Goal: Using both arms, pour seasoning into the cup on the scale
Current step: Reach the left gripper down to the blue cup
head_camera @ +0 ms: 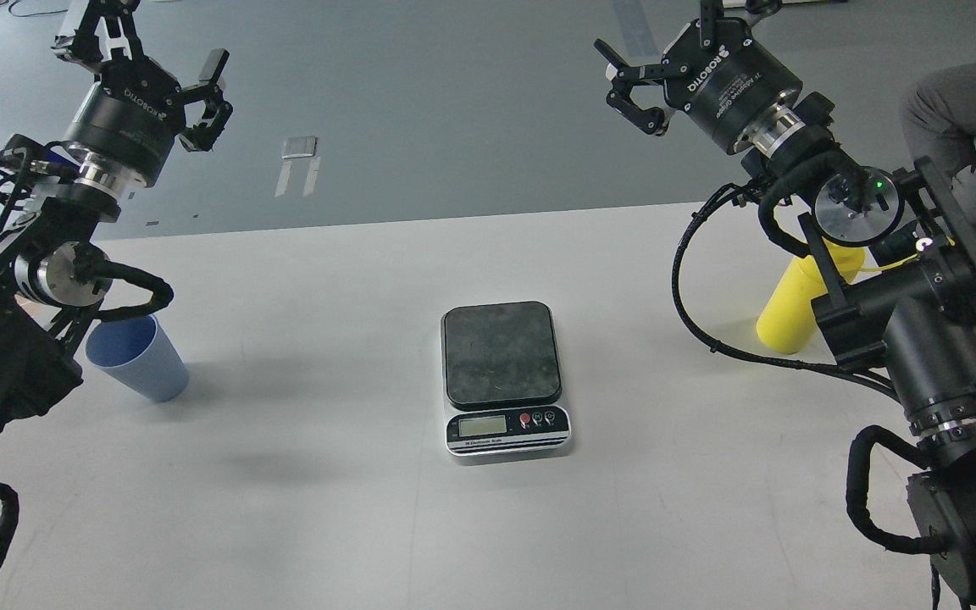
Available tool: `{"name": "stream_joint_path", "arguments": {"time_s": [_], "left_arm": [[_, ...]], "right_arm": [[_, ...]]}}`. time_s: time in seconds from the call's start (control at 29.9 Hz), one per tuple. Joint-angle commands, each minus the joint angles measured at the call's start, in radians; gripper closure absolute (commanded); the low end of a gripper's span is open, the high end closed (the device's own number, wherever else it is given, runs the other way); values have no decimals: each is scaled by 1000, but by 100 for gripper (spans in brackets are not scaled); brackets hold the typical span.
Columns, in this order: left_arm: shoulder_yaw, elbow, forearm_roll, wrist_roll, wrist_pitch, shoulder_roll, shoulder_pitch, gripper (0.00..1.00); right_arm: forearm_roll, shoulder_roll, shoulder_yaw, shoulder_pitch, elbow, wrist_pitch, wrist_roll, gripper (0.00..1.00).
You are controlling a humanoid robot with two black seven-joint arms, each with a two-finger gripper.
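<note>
The scale point(502, 354) sits mid-table, its dark platform bare and its display facing me. The light blue cup point(137, 357) stands upright on the table at the far left, partly behind my left arm. The yellow seasoning bottle point(790, 303) stands at the right; my right arm hides its top and nozzle. My left gripper point(162, 44) is open and empty, raised high above and behind the cup. My right gripper point(664, 47) is open and empty, raised high, up and to the left of the bottle.
The white table point(369, 525) ends at a far edge, with grey floor beyond it. A seated person's legs point(958, 106) are at the far right, close to my right arm. A small grey object point(299, 147) lies on the floor.
</note>
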Motion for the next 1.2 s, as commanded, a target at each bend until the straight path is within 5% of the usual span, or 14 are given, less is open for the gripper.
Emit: {"name": "stream_joint_path", "arguments": {"time_s": [0.0,0.5,0.77,0.84,1.07,1.17], "left_arm": [[5,0,2,0,0,2,4,2],[6,-40,368,0,0,56,-6,2],[9,-389,862,0,8,321,0,2],[12,-469,1096,0,117,390,15,2],[28,-473,1596,0,378,468,141,2],[35,-469,1652,0,414,519,179,2]], "right_arm": [[1,0,1,1,2,1,0,0],[-1,0,-1,1,3,2,0,0],[-1,0,1,-4,5,1,0,0],[-1,0,-1,1,5,1,0,0],[-1,0,-2,-1,7,-1,0,0],[-1,0,-2,1,7,-1,0,0]]}}
